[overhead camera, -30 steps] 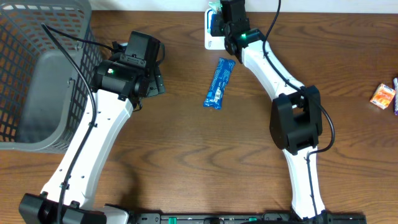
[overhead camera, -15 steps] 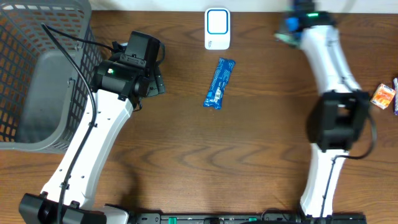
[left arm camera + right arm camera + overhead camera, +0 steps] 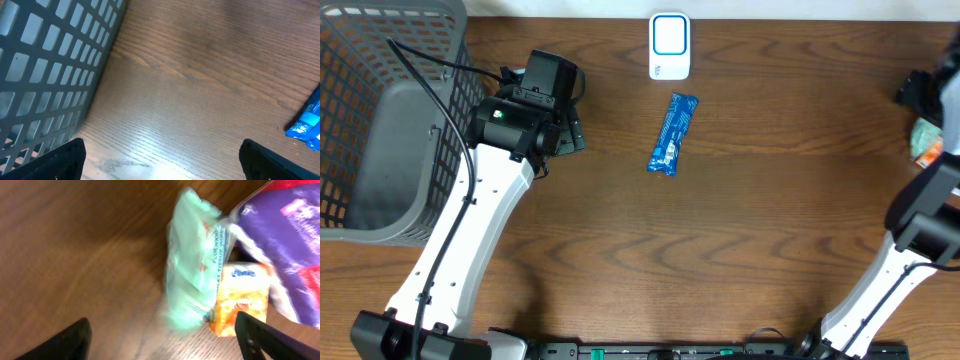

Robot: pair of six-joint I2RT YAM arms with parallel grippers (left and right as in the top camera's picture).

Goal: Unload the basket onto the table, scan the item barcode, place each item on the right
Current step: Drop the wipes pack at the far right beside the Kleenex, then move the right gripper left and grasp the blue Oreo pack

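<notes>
Wood-grain table (image 3: pixel 740 230), mesh basket (image 3: pixel 360 70), left fingers (image 3: pixel 55 162) and right fingers (image 3: pixel 65 342) wide, empty, blurred packet (image 3: pixel 192 265) perhaps wipes

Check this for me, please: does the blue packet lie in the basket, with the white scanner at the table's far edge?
Not quite: the blue packet lies on the table, not in the basket, as the overhead view shows. The white scanner does sit at the table's far edge.
</notes>
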